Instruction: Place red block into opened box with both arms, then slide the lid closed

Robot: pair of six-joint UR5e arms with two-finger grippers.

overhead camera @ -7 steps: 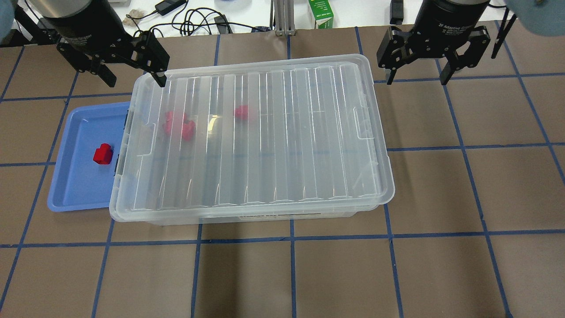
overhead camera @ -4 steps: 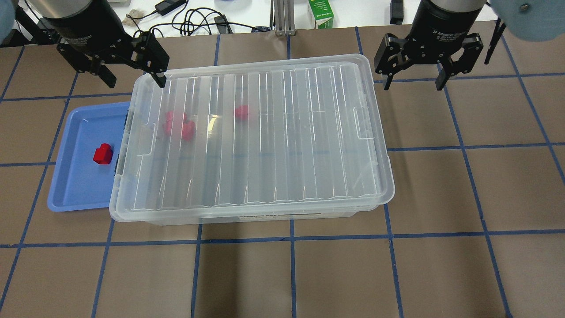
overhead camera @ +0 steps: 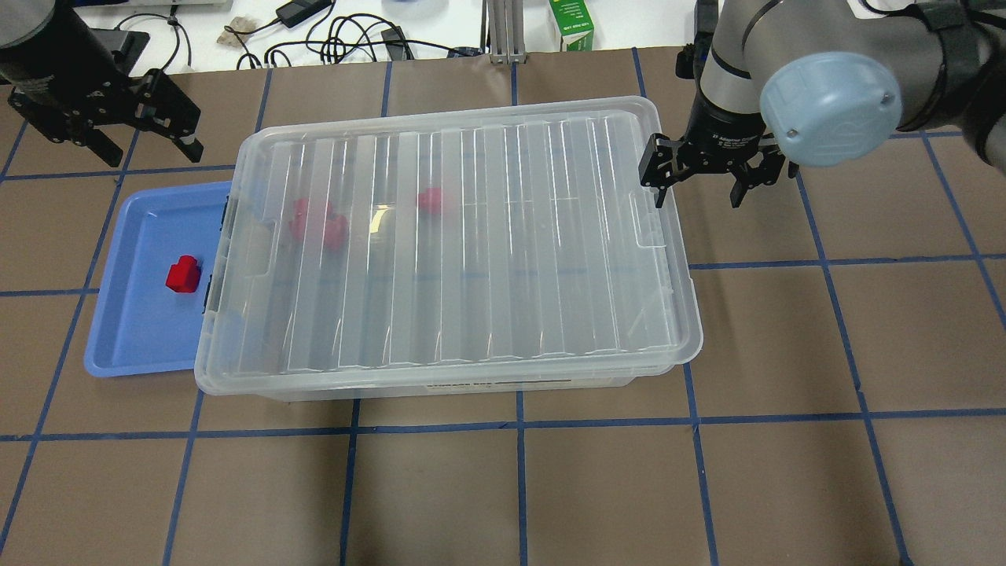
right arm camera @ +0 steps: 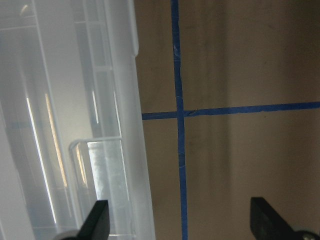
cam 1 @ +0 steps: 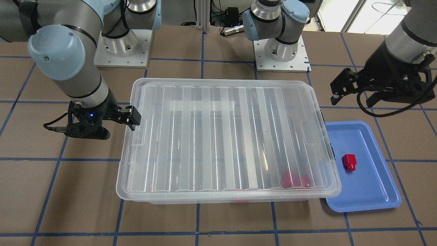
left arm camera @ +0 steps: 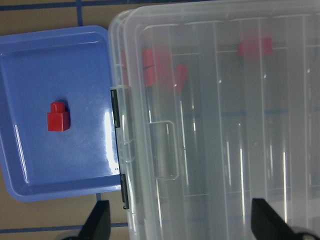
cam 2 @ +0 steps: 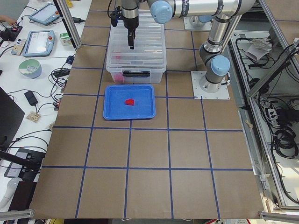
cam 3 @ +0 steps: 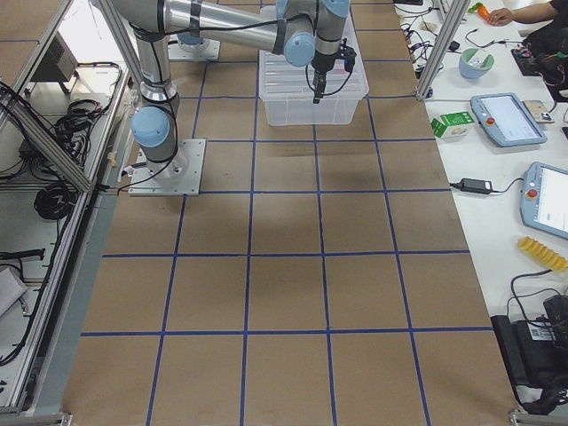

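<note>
Overhead, the table (overhead camera: 503,487) lies bare from 4 to 8 o'clock of the box (overhead camera: 393,391). The lid (overhead camera: 471,236) covers the box, overhanging at 3 o'clock, and has not shifted. The tray (overhead camera: 134,330) sits against the box at 9 o'clock. The right gripper (overhead camera: 697,195), spread, has dropped to the lid's 2 o'clock edge; its wrist view shows the notch (right arm camera: 102,172) by one fingertip. The left gripper (overhead camera: 145,141), spread, has backed off the 10 o'clock corner. The red block (overhead camera: 183,274) stays in the tray; the left wrist view shows its stub.
</note>
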